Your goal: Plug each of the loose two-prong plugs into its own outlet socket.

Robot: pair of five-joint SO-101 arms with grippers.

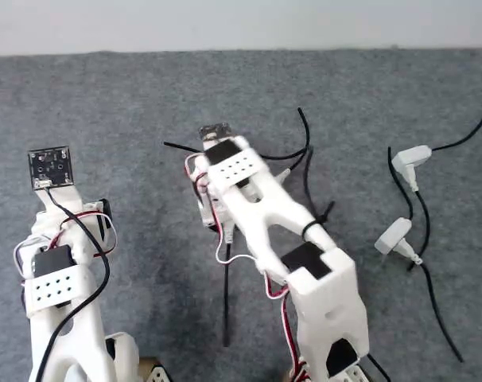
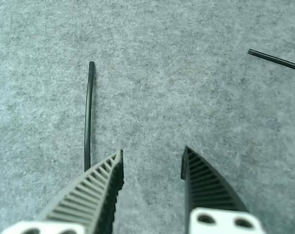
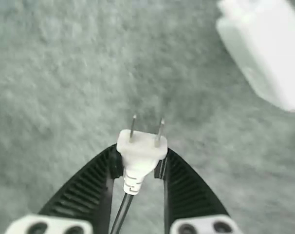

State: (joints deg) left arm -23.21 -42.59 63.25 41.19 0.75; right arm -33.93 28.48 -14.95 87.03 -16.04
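My right gripper (image 3: pixel 138 155) is shut on a white two-prong plug (image 3: pixel 140 146). Its prongs point away from the wrist, and its black cord runs back between the fingers. The plug hangs above the grey carpet, and a blurred white block (image 3: pixel 267 48) lies close ahead and to one side. In the high view this arm's wrist (image 1: pixel 233 167) reaches over the middle of the carpet. My left gripper (image 2: pixel 152 155) is open over bare carpet with nothing between its fingers. Two white cord ends (image 1: pixel 410 161) (image 1: pixel 395 236) lie at the right; I cannot tell whether they are plugs or sockets.
Loose black cords cross the carpet: one free end (image 2: pixel 91 64) lies just beyond my left gripper, another (image 2: pixel 276 60) farther off. More cords (image 1: pixel 305 151) tangle around the middle arm. The other arm (image 1: pixel 58 263) stands at the lower left.
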